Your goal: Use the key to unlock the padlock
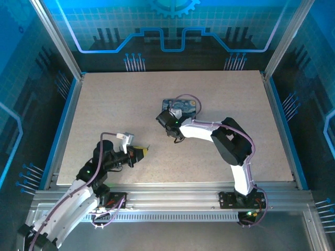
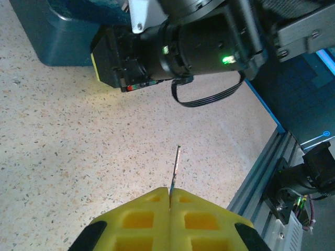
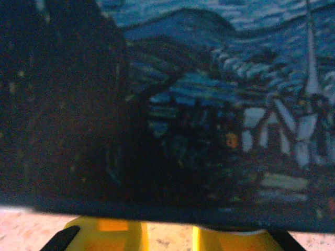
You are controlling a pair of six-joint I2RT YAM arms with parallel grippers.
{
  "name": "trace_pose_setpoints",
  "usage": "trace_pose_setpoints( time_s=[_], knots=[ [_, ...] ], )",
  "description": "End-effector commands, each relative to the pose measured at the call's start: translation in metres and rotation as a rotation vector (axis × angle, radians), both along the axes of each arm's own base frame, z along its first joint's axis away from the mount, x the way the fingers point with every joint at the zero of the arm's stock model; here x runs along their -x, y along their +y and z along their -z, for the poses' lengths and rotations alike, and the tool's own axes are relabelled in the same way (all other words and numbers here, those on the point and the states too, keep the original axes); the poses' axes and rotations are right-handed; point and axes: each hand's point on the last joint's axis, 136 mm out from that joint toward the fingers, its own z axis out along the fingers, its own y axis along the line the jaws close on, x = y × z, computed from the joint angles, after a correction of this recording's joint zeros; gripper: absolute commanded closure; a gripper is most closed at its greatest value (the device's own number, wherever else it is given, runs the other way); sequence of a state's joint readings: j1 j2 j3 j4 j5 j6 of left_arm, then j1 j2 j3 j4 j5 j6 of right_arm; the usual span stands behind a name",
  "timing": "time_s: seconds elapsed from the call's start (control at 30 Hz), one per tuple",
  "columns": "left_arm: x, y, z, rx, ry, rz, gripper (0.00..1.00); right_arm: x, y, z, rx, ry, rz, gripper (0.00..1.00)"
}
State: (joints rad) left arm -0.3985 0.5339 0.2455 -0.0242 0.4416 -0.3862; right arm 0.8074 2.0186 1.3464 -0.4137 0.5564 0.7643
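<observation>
centrally pinched, key (image 2: pixel 176 167) in left tool (image 2: pixel 169 194) (blade protruding)

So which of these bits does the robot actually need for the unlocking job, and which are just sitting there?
Needed for the job:
- key, pinched in the shut left claw
- right claw, down close beside the painted tin

Just there:
- painted tin, not named in the job, though it may matter
- speckled table

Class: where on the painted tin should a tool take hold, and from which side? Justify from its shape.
Probably across the tin at its two long side walls, from above: it lies flat on the table, lid up, those walls parallel.
</observation>
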Motion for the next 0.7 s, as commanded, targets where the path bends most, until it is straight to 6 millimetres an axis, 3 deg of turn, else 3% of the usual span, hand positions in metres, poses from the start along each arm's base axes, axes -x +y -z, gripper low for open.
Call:
trace_pose_setpoints(
  time_s=[0.0,0.27,0.67],
  knots=[
    [-0.008,-0.005,-0.003,0.007,-0.038,0.004,1.00,0.006,0.008,-0.031,-0.053,0.043,-0.068,0.92],
    [-0.029,-0.037,0.003,-0.062,-0.134,0.011,1.00,0.017,0.019,-0.051,-0.267,0.130,-0.100,0.96],
    [-0.075,-0.074,0.028,0.063,-0.143,-0.012,1.00,0.026,0.032,-0.054,-0.551,0.263,-0.109,0.99]
  ],
)
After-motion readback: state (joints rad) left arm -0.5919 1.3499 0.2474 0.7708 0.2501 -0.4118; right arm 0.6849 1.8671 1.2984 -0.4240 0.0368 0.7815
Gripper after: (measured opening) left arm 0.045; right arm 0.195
